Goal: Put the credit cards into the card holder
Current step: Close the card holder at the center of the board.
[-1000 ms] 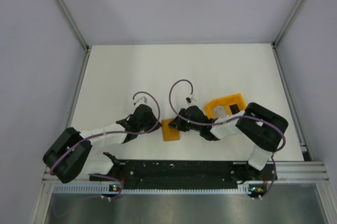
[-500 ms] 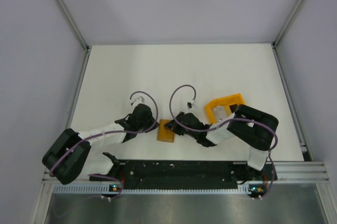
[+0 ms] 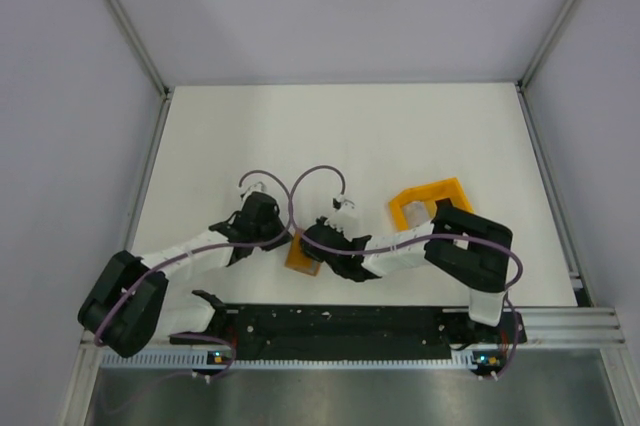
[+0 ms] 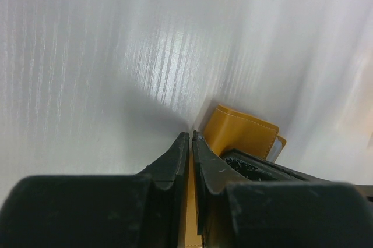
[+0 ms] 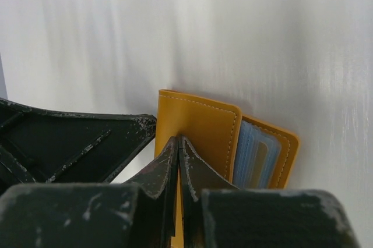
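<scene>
Orange and stitched, the small folding wallet (image 5: pixel 201 126) lies near the white table's (image 3: pixel 350 136) front edge. My left gripper (image 4: pixel 190 140) and right gripper (image 5: pixel 178 143) each pinch a flap, jaws narrow. It looks light and floppy, best held by its edges. A thin, slippery-looking light blue card (image 5: pixel 255 155) sits in its pocket. An orange plastic tray (image 3: pixel 432 188) stands farther right.

Crowded wallet (image 3: pixel 297 259), open far table (image 3: pixel 350 126)
The wallet is hemmed in by the left gripper (image 3: pixel 288 239) and the right gripper (image 3: pixel 312 248).
</scene>
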